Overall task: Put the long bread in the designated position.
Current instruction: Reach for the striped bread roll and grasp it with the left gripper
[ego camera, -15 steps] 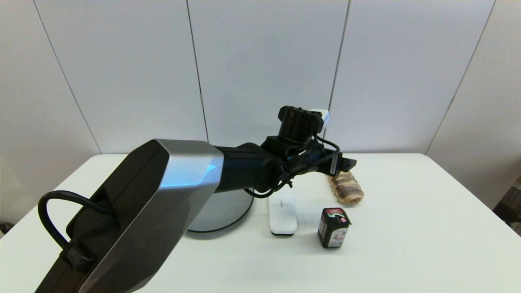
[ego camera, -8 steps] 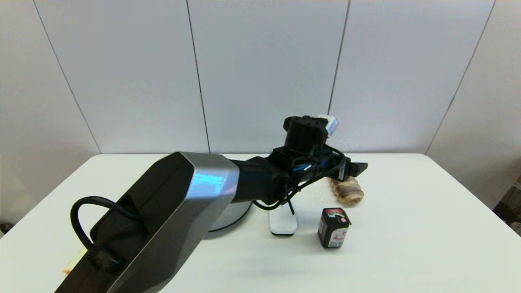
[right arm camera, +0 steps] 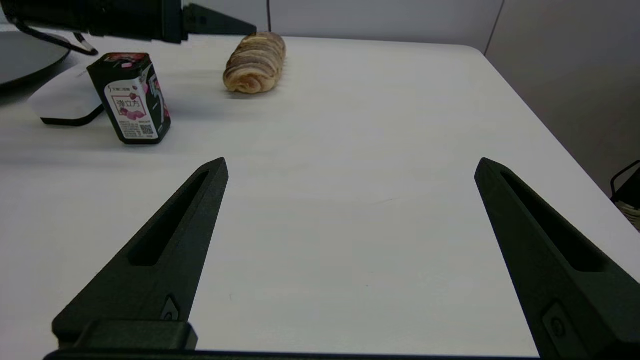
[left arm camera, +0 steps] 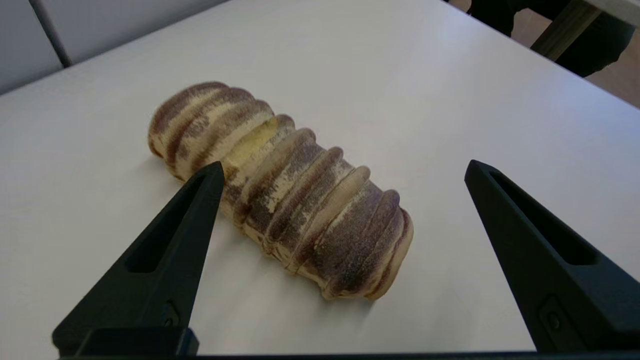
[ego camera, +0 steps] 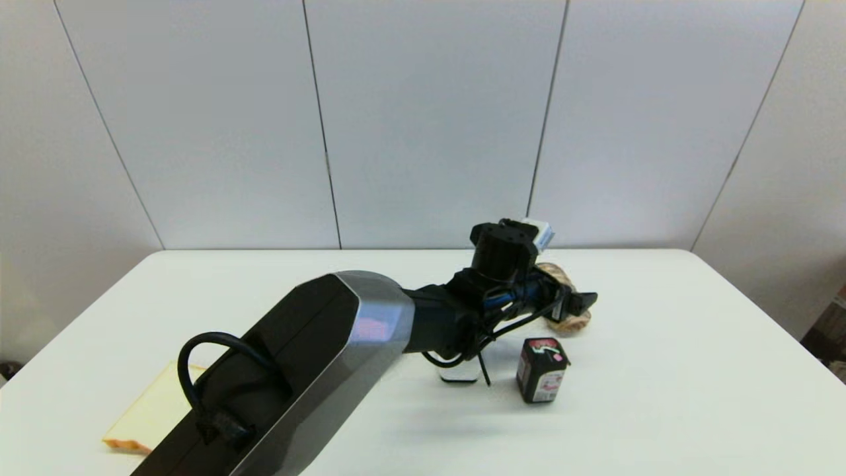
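Note:
The long bread (left arm camera: 280,195), a ridged loaf with dark-brown and tan bands, lies flat on the white table (left arm camera: 450,90). My left gripper (left arm camera: 345,164) hangs open just above it, one finger (left arm camera: 192,220) over the loaf's side and the other (left arm camera: 515,225) well clear of it. In the head view the left gripper (ego camera: 574,303) covers the middle of the bread (ego camera: 576,322) at the table's centre right. My right gripper (right arm camera: 351,160) is open with nothing in it, low over bare table, with the bread (right arm camera: 255,62) far ahead of it. The designated position has no marking.
A black box with a red label (ego camera: 542,370) stands just in front of the bread. A white remote (ego camera: 458,373) lies to its left, mostly under my left arm. A pale toast slice (ego camera: 149,413) lies front left. A dark-grey plate (right arm camera: 25,55) sits left of the remote.
My left arm has shifted slightly right and dropped, bringing the open gripper from above and behind the bread down over it. The toast slice has come into view.

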`<action>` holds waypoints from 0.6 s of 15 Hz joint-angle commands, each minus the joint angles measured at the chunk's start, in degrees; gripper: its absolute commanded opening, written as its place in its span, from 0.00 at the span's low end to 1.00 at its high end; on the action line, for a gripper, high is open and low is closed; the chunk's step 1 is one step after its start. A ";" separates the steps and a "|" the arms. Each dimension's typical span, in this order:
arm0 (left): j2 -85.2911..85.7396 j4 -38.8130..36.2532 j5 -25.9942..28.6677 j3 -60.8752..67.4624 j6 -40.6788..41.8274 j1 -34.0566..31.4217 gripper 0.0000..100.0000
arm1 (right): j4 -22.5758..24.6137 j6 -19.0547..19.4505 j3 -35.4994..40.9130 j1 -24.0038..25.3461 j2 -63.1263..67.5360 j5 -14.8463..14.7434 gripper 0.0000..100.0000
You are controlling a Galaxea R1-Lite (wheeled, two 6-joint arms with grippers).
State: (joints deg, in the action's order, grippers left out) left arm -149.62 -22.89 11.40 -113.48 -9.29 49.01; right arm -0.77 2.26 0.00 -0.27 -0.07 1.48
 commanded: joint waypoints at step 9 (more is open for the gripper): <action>-1.64 -0.40 0.12 -0.51 1.38 0.04 1.00 | -0.02 0.03 0.00 0.00 0.07 0.02 1.00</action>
State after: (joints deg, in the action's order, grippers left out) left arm -151.35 -23.11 11.43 -113.90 -8.18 49.08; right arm -0.79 2.26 0.00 -0.27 -0.07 1.48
